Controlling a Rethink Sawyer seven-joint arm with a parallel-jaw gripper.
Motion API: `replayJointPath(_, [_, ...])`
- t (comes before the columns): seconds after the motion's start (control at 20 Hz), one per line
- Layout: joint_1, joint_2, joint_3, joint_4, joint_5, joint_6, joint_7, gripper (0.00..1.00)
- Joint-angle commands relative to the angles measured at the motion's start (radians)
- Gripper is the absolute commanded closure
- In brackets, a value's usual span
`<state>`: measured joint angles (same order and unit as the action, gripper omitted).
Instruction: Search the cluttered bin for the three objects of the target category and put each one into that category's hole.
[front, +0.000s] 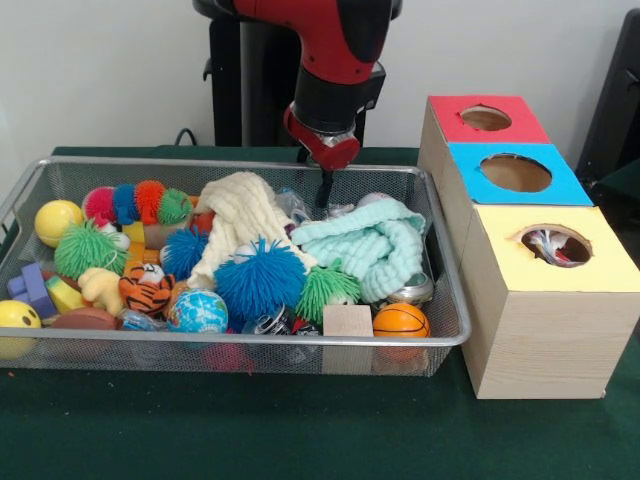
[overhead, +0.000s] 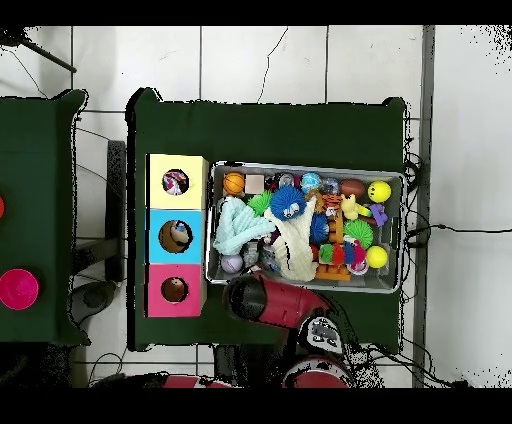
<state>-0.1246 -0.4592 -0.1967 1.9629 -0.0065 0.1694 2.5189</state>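
My gripper (front: 324, 190) dips into the bin (front: 60, 172); whether it's open, I cannot tell. The mint cloth (front: 372, 245) beside it looks soft, light and floppy; I'd pinch a raised fold.

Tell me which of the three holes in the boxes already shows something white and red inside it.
The hole in the yellow-topped box, the one nearest the camera in the front view. The blue-topped box and red-topped box show only brown inside there.
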Motion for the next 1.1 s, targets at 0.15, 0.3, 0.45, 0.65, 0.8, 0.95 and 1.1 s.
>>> replayJointPath(0.15, [0.010, -0.087, 0.058, -0.038, 0.020, 0.227, 0.031, 0.00])
replayJointPath(0.3, [0.020, -0.111, 0.051, -0.048, 0.017, 0.278, 0.032, 0.00])
replayJointPath(0.45, [0.015, -0.102, 0.052, -0.070, 0.008, 0.292, 0.027, 0.00])
replayJointPath(0.65, [0.016, -0.107, 0.051, -0.089, 0.004, 0.329, 0.027, 0.00])
replayJointPath(0.8, [0.019, -0.108, 0.049, -0.107, 0.002, 0.347, 0.028, 0.00])
replayJointPath(0.95, [0.023, -0.087, 0.047, -0.141, -0.001, 0.353, 0.026, 0.00])
replayJointPath(1.1, [0.013, -0.050, 0.051, -0.182, -0.007, 0.344, 0.013, 0.00])
